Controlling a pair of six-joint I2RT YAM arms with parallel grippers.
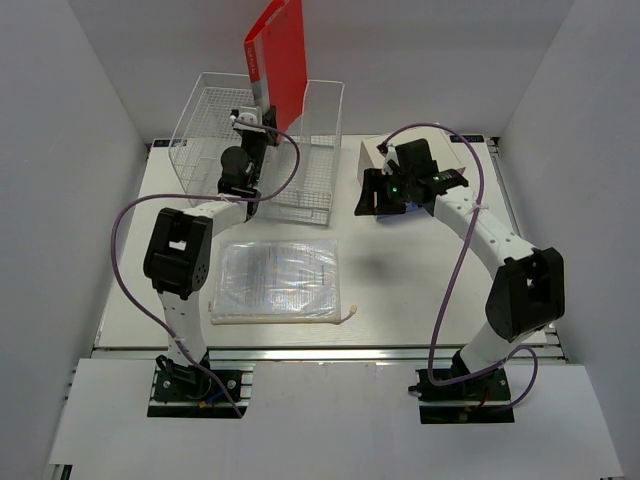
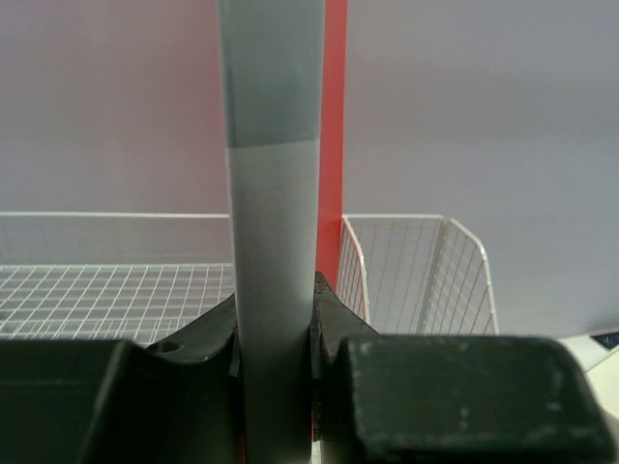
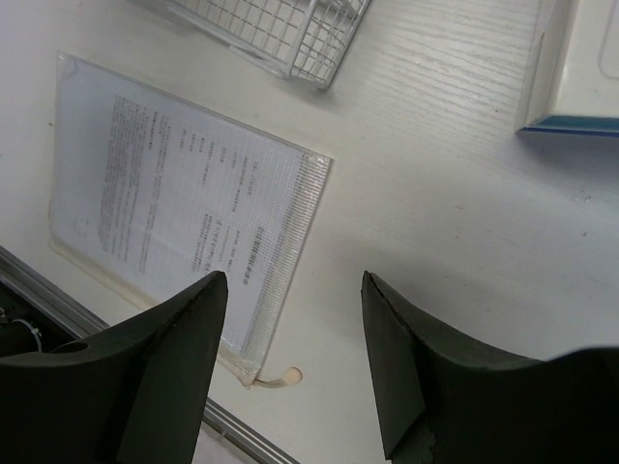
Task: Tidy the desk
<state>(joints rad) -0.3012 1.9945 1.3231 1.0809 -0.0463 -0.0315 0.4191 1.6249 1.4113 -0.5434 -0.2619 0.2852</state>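
The desk point(image 1: 420, 270) is a wide white tabletop with a metal rail at its front. My left gripper point(image 1: 252, 120) is shut on the grey spine point(image 2: 276, 242) of a red folder point(image 1: 280, 55) and holds it upright above a wire basket point(image 1: 200, 130) at the back left. In the left wrist view the gripper point(image 2: 276, 329) clamps the spine, with the red cover point(image 2: 333, 116) behind it. My right gripper point(image 1: 368, 195) is open and empty above the desk's back middle. In the right wrist view it point(image 3: 295, 285) hovers over bare desk point(image 3: 435, 193).
A clear document pouch point(image 1: 278, 280) with printed sheets lies flat at the front left, also in the right wrist view point(image 3: 184, 193). A small white box point(image 1: 366, 162) with a blue edge point(image 3: 580, 68) stands under the right arm. The basket corner point(image 3: 280, 29) is near it.
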